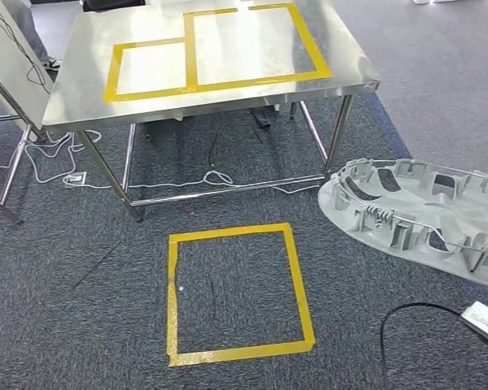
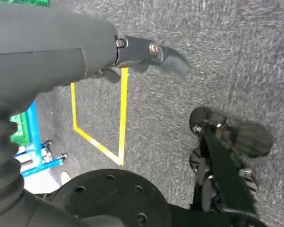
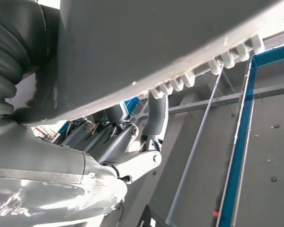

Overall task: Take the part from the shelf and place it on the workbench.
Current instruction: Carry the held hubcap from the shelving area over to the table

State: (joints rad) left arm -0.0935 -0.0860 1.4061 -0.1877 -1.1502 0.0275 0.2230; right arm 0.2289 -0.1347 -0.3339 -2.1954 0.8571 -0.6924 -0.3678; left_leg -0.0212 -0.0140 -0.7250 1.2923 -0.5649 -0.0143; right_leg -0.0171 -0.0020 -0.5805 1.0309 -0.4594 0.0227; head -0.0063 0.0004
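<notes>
The steel desk stands ahead, its yellow tape boxes marking where I should set things. The grey ribbed part rides at my right side, carried by my right hand, fingers curled under its edge. My left hand hangs empty, fingers loose, over carpet.
</notes>
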